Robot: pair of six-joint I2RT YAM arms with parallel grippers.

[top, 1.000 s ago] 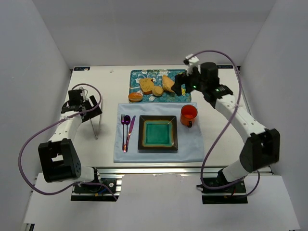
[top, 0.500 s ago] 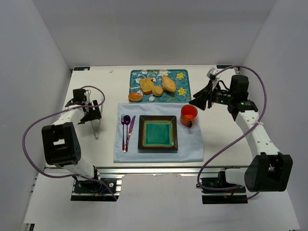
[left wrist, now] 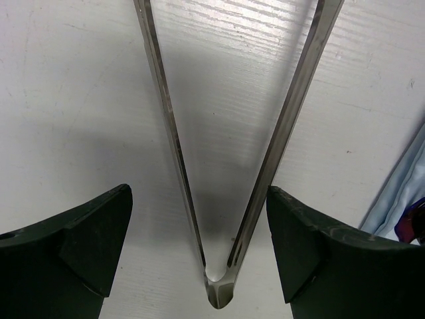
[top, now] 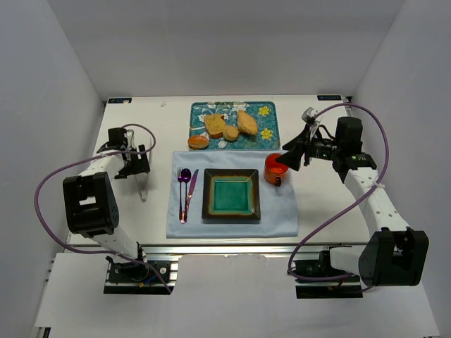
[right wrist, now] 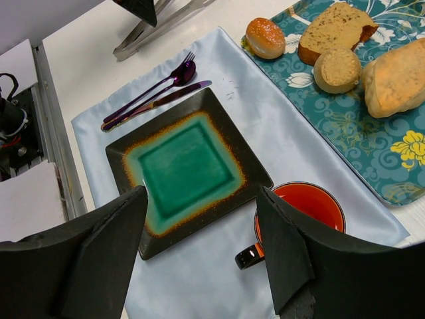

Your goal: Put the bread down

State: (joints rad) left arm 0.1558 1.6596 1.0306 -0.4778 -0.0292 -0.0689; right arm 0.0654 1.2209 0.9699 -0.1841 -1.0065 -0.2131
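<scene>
Counted one plate (top: 208,197), one mug (top: 276,167) and four baked pieces on tray (top: 271,138) at plate's 12 o'clock, bread (top: 215,125) toward tray's 9 o'clock; saw via left wrist view left hand (left wrist: 199,199) spread open astride tongs (left wrist: 292,119); logged right hand (top: 289,155) open, empty, moved off tray to mug's 2 o'clock since a second ago.

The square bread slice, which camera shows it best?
The right wrist view: the bread is close, unblocked, lying on the tray. The top external view shows it small. The left wrist view shows tongs and table but no bread.
</scene>
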